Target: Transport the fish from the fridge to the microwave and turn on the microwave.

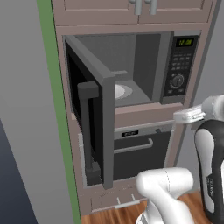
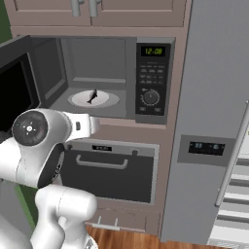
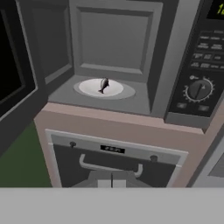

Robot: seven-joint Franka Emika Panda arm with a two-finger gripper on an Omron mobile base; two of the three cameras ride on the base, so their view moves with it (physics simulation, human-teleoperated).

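Observation:
The microwave [image 2: 97,63] stands open, its dark glass door [image 1: 92,118] swung out to the left. The small grey fish [image 2: 92,96] lies on the white turntable plate [image 3: 118,89] inside; in the hand view the fish [image 3: 104,85] sits mid-plate. My gripper [image 3: 112,180] is shut with nothing in it, held back outside the microwave at about the height of the oven top. The control panel [image 3: 199,74] with green digits and a round knob [image 3: 199,89] is to the right of the cavity. The grey fridge [image 2: 214,121] stands to the right, its white shelves [image 2: 236,192] showing.
A dark oven [image 2: 109,172] with a horizontal handle sits directly under the microwave. Wooden cabinets [image 1: 131,11] are above. The open microwave door [image 2: 14,87] juts into the room on the left. A green wall strip [image 1: 54,96] borders the left side.

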